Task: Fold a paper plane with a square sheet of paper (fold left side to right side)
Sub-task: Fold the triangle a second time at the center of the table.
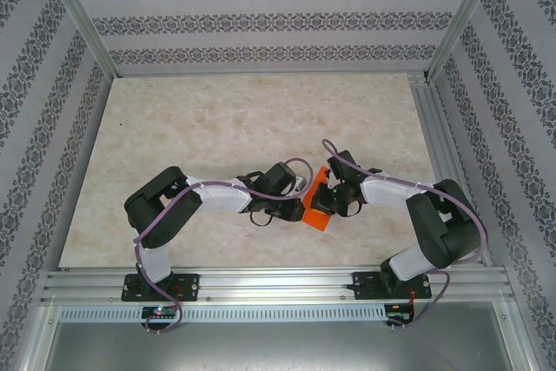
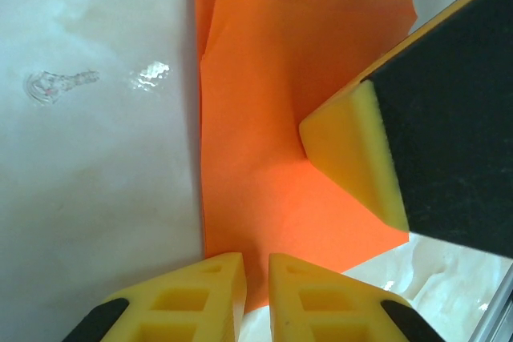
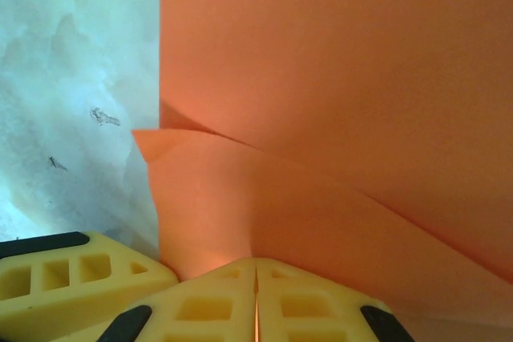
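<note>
The square sheet of paper (image 1: pixel 317 218) is bright orange, partly folded, and lies on the table between both grippers. My right gripper (image 1: pixel 325 200) is shut on it. In the right wrist view the fingertips (image 3: pixel 232 294) meet with a thin orange edge pinched between them, and a raised flap of the sheet (image 3: pixel 337 78) rises beyond my right gripper (image 3: pixel 256 262). My left gripper (image 2: pixel 256 260) hovers over the near edge of the sheet (image 2: pixel 256 118), its jaws a narrow gap apart with nothing pinched. The right gripper's yellow finger (image 2: pixel 353 150) rests on the sheet opposite.
The marbled table top (image 1: pixel 243 119) stretches away behind the arms. An aluminium rail (image 1: pixel 278 284) runs along the near edge, and metal posts and patterned walls close in the sides and back. The left gripper's finger (image 3: pixel 64 278) sits next to the right fingertips.
</note>
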Tool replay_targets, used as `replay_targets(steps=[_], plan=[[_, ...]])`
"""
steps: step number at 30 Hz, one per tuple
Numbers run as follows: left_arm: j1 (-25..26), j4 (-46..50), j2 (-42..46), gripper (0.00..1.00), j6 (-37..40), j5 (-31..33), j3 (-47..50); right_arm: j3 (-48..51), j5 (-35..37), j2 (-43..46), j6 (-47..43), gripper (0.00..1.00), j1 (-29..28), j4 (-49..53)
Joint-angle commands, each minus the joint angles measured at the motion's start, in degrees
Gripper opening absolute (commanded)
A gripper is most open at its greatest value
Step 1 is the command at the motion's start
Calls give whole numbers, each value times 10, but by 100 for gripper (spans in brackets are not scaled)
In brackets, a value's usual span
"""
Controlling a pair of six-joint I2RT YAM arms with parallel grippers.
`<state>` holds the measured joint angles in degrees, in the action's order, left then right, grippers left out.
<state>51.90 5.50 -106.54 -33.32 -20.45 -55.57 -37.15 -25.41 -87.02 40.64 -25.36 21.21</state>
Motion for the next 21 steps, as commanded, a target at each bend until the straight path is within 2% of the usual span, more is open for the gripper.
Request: replay_targets(steps=[1,11,21], plan=[[3,56,-13,20,2,41,29,-9,38,-7,-36,8,27,37],[4,58,0,20,-3,45,47,11,60,45,-103,8,117,108],[4,58,17,22,-5,48,56,6,42,36,-105,8,120,95]])
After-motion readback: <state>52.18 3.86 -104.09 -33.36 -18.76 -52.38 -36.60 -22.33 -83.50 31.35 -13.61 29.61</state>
